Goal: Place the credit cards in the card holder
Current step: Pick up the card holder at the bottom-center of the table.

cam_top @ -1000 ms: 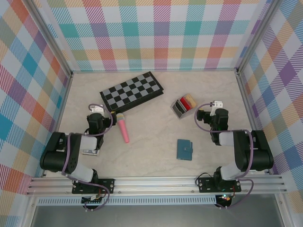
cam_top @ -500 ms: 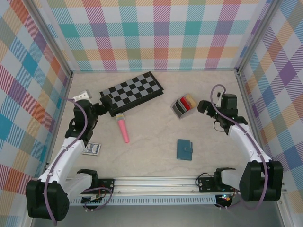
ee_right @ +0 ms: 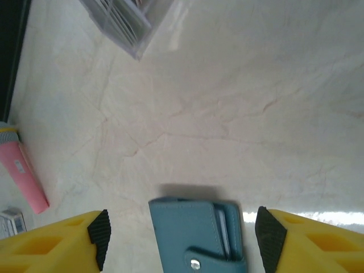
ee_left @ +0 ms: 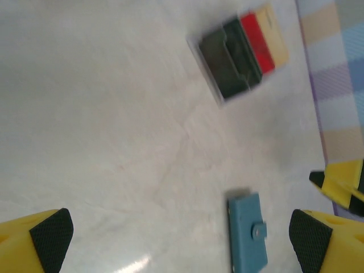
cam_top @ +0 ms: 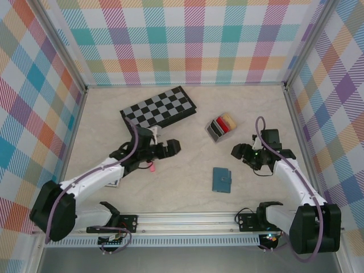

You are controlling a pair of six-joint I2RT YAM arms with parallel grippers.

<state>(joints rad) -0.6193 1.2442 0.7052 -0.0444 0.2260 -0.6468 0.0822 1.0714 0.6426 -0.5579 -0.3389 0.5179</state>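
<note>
Left end effector and right end effector gaped wide, empty.
The closed, flat teal-blue folding wallet might have skidded under the right end effector's pinch.

open table around card holder, tray beyond

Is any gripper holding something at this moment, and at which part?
Nothing is held: the left gripper and the right gripper both stand open, with nothing gripped.
</note>
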